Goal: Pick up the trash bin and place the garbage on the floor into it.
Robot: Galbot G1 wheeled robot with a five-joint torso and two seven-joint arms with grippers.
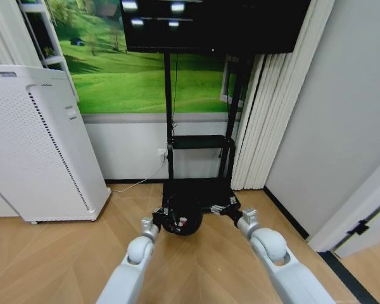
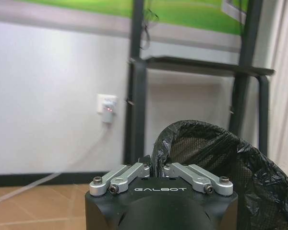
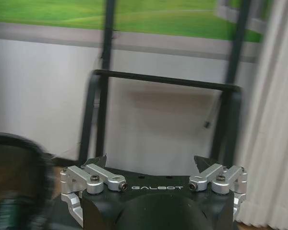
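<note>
My left gripper (image 1: 164, 217) has its fingers pinched narrowly on the rim of the trash bin (image 1: 182, 215), a round black mesh basket lined with a black bag (a red scrap shows inside). The bin sits in front of the black TV stand (image 1: 199, 142), against its base near the wall. My right gripper (image 1: 219, 208) is just beside the bin on its other side, fingers spread wide and holding nothing. A white perforated appliance (image 1: 35, 152) stands on the wooden floor (image 1: 57, 253) well to the left.
</note>
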